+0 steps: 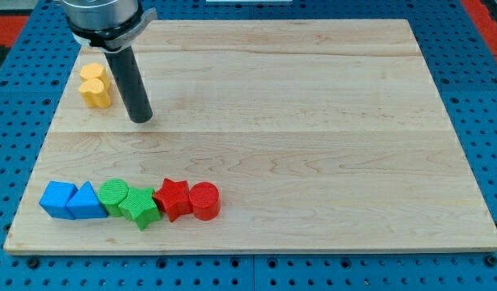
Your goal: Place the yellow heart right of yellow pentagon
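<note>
- We see a pale wooden board (313, 121), its planks running from the view's left to right, with faint seams between them.
- Beneath it a blue pegboard surface (474, 97) with rows of holes shows past every edge.
- A red strip (484, 11) sits at the top right corner.
- Light falls evenly, shadows soft.

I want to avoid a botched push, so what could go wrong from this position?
1. The two yellow blocks touch each other at the view's upper left, and the heart is the lower one in view; a push on one likely drags the other along.
2. My tip stands just to the view's right of the pair, so pushing from here would shove them toward the nearby left edge of the board.
</note>
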